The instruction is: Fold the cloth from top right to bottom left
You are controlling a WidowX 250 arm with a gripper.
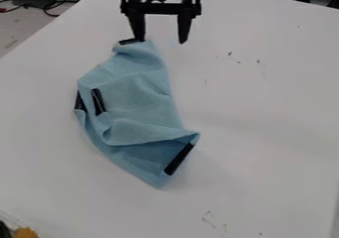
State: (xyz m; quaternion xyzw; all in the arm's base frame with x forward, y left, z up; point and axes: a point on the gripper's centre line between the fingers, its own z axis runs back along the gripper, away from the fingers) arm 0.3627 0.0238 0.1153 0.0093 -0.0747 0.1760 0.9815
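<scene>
A light-blue fabric cloth (136, 93) with black corner strips (98, 101) lies loosely folded on the flat white bench (265, 108), two strips paired at nine o'clock. At its twelve, the black two-finger pincer (161, 42), spread apart, should probably rise without snagging fabric.

Prob. a lab: robot claw (161, 41), wht. tbl. (265, 108), blk. cables (50, 5).

no readable text, label, brand, number or sign is being shown.
</scene>
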